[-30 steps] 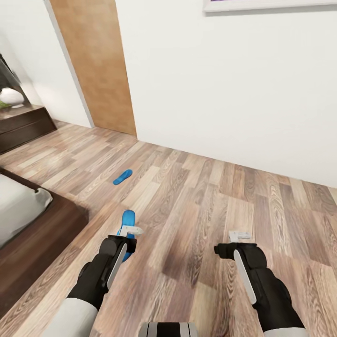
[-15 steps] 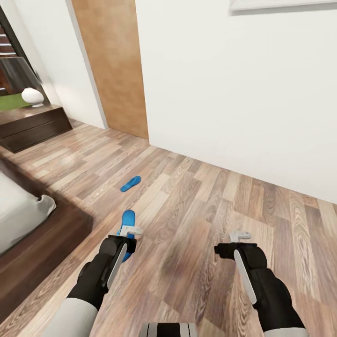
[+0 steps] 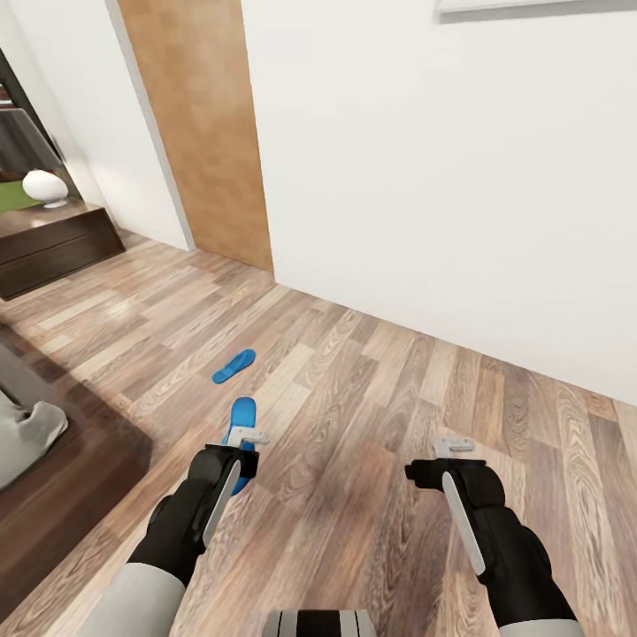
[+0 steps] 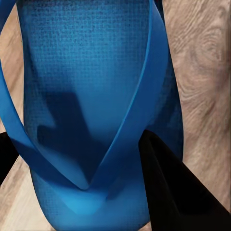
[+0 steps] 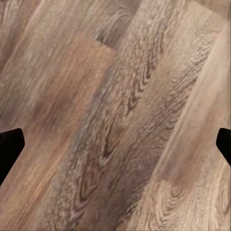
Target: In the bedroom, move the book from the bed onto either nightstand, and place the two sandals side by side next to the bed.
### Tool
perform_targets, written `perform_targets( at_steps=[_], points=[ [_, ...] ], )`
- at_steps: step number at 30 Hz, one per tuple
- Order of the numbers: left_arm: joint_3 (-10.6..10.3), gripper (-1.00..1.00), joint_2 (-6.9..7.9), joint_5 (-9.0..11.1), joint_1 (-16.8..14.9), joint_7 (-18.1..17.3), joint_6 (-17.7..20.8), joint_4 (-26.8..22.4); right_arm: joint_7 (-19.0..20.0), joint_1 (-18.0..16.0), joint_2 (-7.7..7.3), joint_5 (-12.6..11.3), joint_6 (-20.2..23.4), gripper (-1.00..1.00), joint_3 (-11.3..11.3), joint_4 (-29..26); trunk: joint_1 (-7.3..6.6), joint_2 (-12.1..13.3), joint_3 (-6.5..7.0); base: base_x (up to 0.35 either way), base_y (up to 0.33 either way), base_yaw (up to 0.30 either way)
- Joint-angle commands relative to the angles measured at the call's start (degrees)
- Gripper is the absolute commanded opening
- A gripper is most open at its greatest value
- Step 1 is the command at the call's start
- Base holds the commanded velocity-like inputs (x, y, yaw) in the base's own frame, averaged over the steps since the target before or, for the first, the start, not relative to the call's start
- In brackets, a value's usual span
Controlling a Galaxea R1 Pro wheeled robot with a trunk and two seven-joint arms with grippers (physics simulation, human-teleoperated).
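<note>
My left gripper is shut on a bright-blue sandal, held a little above the wood-plank floor. In the left wrist view this sandal and its blue strap sit close up between my dark fingers. The second blue sandal lies flat on the floor just beyond the held one. The bed shows at the lower left, a corner of dark-brown frame with a bit of grey mattress. My right gripper hangs open over bare planks, holding nothing. The book is out of view.
A white wall runs across the far side, with a brown door panel at its left. At the far left stands a low dark-wood unit with a white rounded object on top. Open floor lies ahead.
The camera has swung, so the whole picture has shifted: the bed has slid further out at the left. Both arms keep their pose, and the left gripper still holds the sandal.
</note>
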Motion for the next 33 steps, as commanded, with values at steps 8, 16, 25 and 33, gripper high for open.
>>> perform_targets(
  at_steps=[8,16,25,33],
  points=[
    [-0.06,-1.0,0.0,-0.29,-0.03,-0.02,0.33,-0.06,-0.26,-0.03,0.03,-0.13,0.23,1.0,0.01,-0.04,0.02,-0.02,-0.05,0.336,-0.128,0.143],
    [-0.06,-1.0,-0.02,-0.3,-0.03,-0.01,0.33,-0.06,-0.26,-0.03,0.02,-0.13,0.23,1.0,0.01,-0.04,0.02,-0.02,-0.05,0.336,-0.128,0.231],
    [-0.66,-1.0,-0.09,-0.31,-0.03,-0.01,0.33,-0.06,-0.26,-0.03,0.02,-0.13,0.23,1.0,0.01,-0.02,0.02,-0.02,-0.05,0.336,-0.128,0.235],
    [-0.87,-1.0,-0.09,-0.21,-0.03,-0.01,0.33,0.02,-0.26,-0.03,0.02,-0.19,0.23,1.0,0.01,0.05,0.02,-0.02,-0.05,0.336,-0.132,0.235]
  ],
)
